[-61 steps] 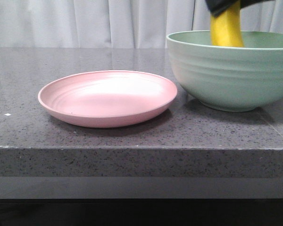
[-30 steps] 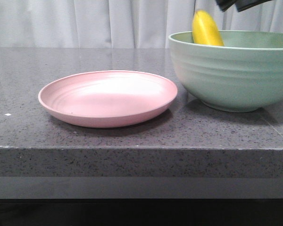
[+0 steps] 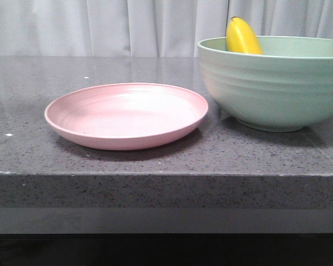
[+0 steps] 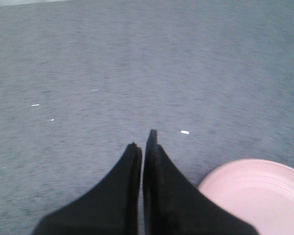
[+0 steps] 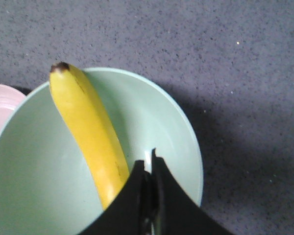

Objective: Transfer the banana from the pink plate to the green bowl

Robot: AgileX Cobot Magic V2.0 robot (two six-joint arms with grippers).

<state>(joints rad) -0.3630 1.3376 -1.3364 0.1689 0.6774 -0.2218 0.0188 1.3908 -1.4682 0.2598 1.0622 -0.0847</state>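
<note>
The banana (image 3: 242, 36) lies inside the green bowl (image 3: 277, 88) at the right, one end poking above the rim. In the right wrist view the banana (image 5: 88, 132) leans against the bowl's inner wall (image 5: 34, 161), dark tip up at the rim. My right gripper (image 5: 148, 160) is shut and empty above the bowl, beside the banana, apart from it. The pink plate (image 3: 126, 113) sits empty at the table's middle; its edge shows in the left wrist view (image 4: 259, 196). My left gripper (image 4: 142, 139) is shut and empty over bare table beside the plate. Neither gripper shows in the front view.
The grey speckled countertop (image 3: 155, 166) has its front edge close below the plate. White curtains (image 3: 100, 27) hang behind. Small white specks (image 4: 184, 132) lie on the table near the left gripper.
The right gripper let go of the banana and rose out of the front view. The banana dropped and tipped left, and now rests against the bowl's left rim.
</note>
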